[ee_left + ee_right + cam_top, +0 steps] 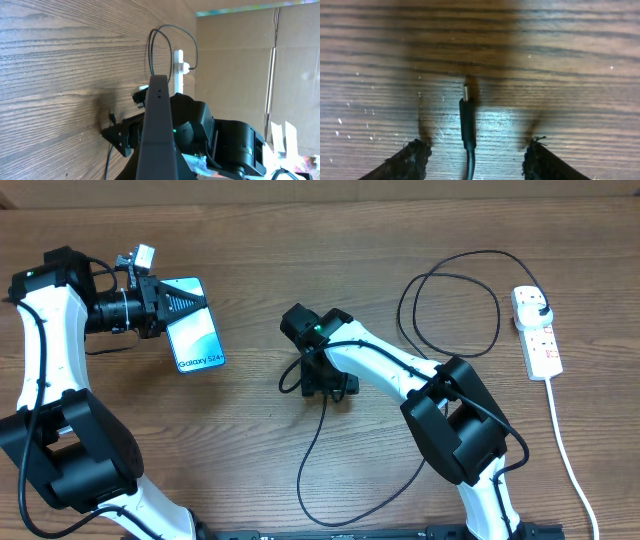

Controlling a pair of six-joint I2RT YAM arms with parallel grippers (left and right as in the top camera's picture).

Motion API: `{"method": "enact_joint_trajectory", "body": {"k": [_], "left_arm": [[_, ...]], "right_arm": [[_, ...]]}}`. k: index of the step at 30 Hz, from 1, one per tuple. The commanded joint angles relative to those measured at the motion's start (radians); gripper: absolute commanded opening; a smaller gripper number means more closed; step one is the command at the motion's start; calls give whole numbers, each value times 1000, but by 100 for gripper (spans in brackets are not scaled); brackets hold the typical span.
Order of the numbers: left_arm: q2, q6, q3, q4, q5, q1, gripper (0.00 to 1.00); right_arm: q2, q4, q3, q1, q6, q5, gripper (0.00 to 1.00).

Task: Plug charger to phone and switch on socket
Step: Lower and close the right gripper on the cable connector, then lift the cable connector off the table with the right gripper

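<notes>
1. Well to the left of the socket (537, 332), across the table (300, 240), the left hand (200, 305) is clamped on the upper end of the phone (198, 342). The lit screen faces up and reads "Galaxy S24".
2. Left wrist view: the phone appears edge-on, clear of the table surface. The socket stands far beyond it.
3. Roughly halfway from the socket to the phone, the right hand (322, 388) points down at the table.
4. Right wrist view: the right hand's fingers (415, 160) stand apart. The connector tip (465, 117) of the charger (299, 480) lies flat on the table between them, touching neither.
5. From the tip, the charger's cable sweeps toward the near table edge. It passes the right arm and forms loose loops just left of the socket.
6. The white plug (538, 306) sits in the socket's far end.
7. A white cord (566, 455) leaves the socket's near end and runs toward the near table edge.
8. Whether the socket's switches are on cannot be told.
</notes>
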Motion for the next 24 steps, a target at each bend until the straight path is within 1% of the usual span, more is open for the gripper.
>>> {"method": "enact_joint_trajectory", "body": {"k": [1, 5, 7, 14, 24], "left_arm": [[-30, 18, 10, -3, 42, 5, 4], [-30, 18, 10, -3, 42, 5, 4], [-30, 18, 10, -3, 42, 5, 4], [-30, 18, 10, -3, 42, 5, 4], [-30, 18, 10, -3, 42, 5, 4]], "right_arm": [[5, 14, 2, 0, -1, 15, 54], [5, 28, -5, 0, -2, 18, 41], [5, 34, -5, -1, -1, 18, 29], [5, 37, -5, -2, -1, 19, 13], [5, 52, -5, -2, -1, 44, 9]]}}
